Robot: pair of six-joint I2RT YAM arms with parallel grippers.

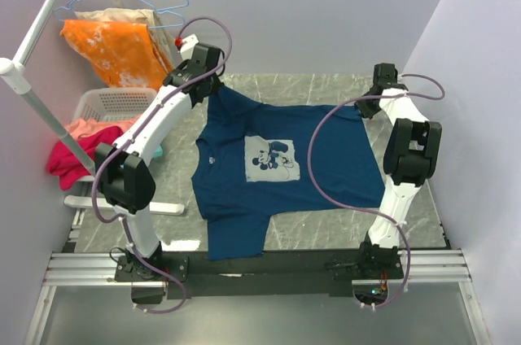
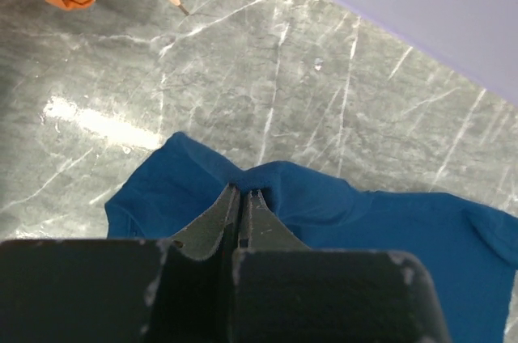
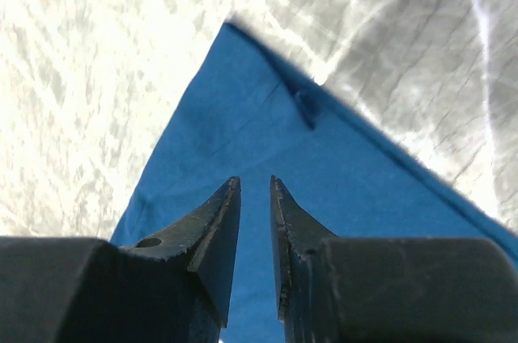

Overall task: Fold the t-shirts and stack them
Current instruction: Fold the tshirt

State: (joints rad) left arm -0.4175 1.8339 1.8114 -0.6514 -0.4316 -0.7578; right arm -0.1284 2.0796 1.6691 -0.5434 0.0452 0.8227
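Observation:
A navy blue t-shirt point(image 1: 326, 166) with a pale square cartoon-mouse print point(image 1: 272, 159) lies spread flat on the marble table point(image 1: 326, 89), collar to the left. My left gripper point(image 1: 213, 86) is at the shirt's far left sleeve. In the left wrist view it point(image 2: 244, 191) is shut on a raised fold of the blue cloth point(image 2: 388, 222). My right gripper point(image 1: 368, 107) is over the shirt's far right corner. In the right wrist view it point(image 3: 255, 181) stands slightly open, with the blue cloth point(image 3: 243, 124) lying flat beyond the fingertips.
A white laundry basket point(image 1: 114, 105) stands at the left edge with red and pink clothes point(image 1: 65, 158) beside it. An orange shirt point(image 1: 118, 52) hangs on hangers behind it. A white rack pole point(image 1: 41, 113) slants across the left side.

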